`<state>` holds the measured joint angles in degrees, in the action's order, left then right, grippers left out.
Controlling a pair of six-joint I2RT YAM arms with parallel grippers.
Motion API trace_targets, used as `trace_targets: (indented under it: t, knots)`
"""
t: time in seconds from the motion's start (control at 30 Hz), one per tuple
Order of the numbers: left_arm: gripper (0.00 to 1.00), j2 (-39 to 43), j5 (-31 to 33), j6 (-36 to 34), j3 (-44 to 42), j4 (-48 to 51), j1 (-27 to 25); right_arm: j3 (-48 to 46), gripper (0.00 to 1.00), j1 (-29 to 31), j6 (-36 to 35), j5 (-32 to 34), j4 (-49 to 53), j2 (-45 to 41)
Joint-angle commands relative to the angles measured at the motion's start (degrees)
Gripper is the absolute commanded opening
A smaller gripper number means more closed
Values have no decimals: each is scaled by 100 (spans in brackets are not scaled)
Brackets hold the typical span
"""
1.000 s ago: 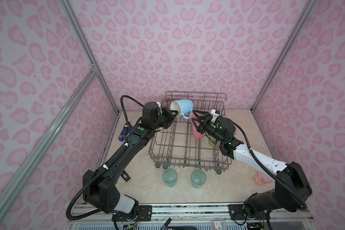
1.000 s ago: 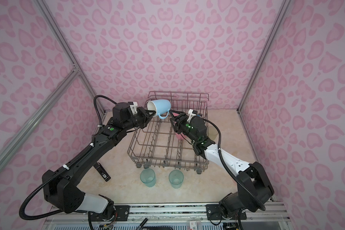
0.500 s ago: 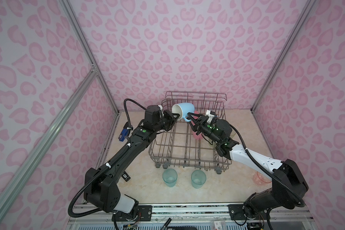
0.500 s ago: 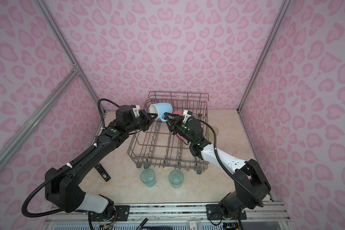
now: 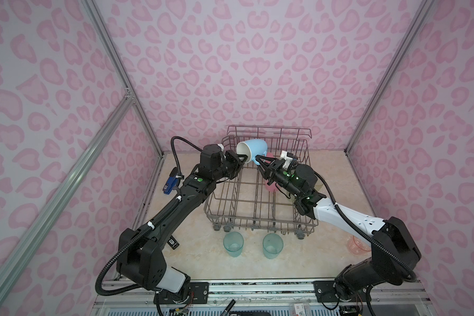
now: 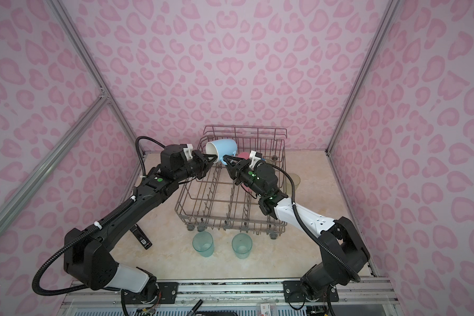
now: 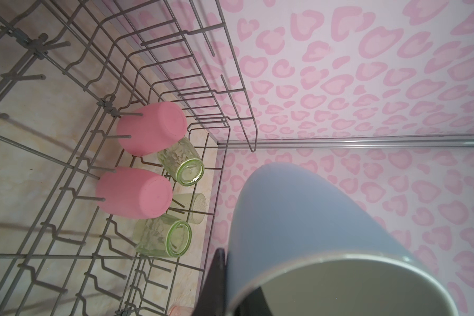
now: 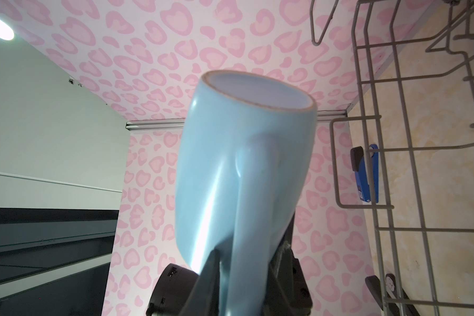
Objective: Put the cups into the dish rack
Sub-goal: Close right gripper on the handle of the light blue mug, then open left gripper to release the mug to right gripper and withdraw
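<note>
The dish rack (image 5: 260, 217) is seen at the back middle of the tabletop (image 5: 192, 260) in both top views, its taller rail toward the rear wall. Both arms are stretched over it and meet above its rear left part.

The left gripper (image 5: 243, 158) is closed on the rim of the light-blue mug (image 5: 253, 149). In the left wrist view one finger (image 7: 216, 273) is laid against the outside of the wall, and a dark shape is seen just inside the mouth. The right gripper (image 5: 259, 159) is closing on the mug's handle. In the right wrist view the handle is between two fingers (image 8: 211, 273), not yet clamped. The mug is thus held in the air by the left gripper, tilted, with its mouth toward the left arm. It is above the rack and clear of the tines.

In the right half of the rack, a pink tumbler (image 7: 151, 128) and a second pink tumbler (image 7: 134, 193) are set among the tines. A yellow-green tumbler (image 7: 181, 164) and another yellow-green tumbler (image 7: 162, 235) are lodged just beside them, against the rack's side wall.

Two teal tumblers are stood upright on the tabletop in front of the rack, the left teal tumbler (image 5: 233, 244) near the right teal tumbler (image 5: 272, 245). A salmon tumbler (image 5: 357, 245) is half hidden behind the right arm. A blue stapler (image 5: 171, 182) is seen left of the rack.
</note>
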<state>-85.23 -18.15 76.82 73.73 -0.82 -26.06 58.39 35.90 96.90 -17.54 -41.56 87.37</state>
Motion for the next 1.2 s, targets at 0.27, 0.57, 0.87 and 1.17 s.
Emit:
trace_targets:
  t: [0.27, 0.57, 0.87, 1.17]
  knots:
    - [4, 202, -352, -400, -16, -282, -39, 16, 8, 71, -312, 127, -11, 34]
    - [3, 233, -360, -446, -78, -365, -39, -7, 11, 106, -433, 142, 72, 36]
    - [3, 307, -461, -457, -86, -504, -39, -88, 43, 47, -496, 167, 128, -92]
    - [3, 402, -496, -448, -166, -594, -43, -247, 32, -121, -445, 159, 104, -265]
